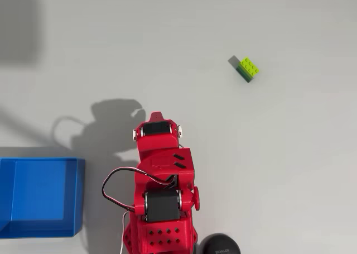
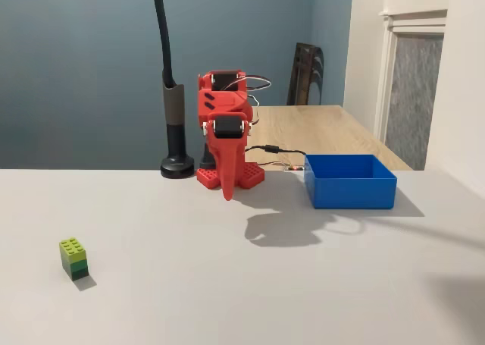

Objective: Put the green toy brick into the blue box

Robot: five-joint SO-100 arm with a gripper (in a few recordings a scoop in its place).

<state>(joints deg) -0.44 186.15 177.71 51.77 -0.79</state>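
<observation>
Tool (image 2: 227,195) of mine pointing down near my red base, fingers together, holding nothing, green toy brick (image 1: 247,68) well apart on the bench (image 1: 290,170), blue box (image 1: 38,197) beside my base.

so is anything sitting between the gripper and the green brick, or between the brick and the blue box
Nothing visible blocks the gripper from the green toy brick; bare table lies between them. Between the brick and the blue box, the only thing near that line is the red arm itself.
</observation>
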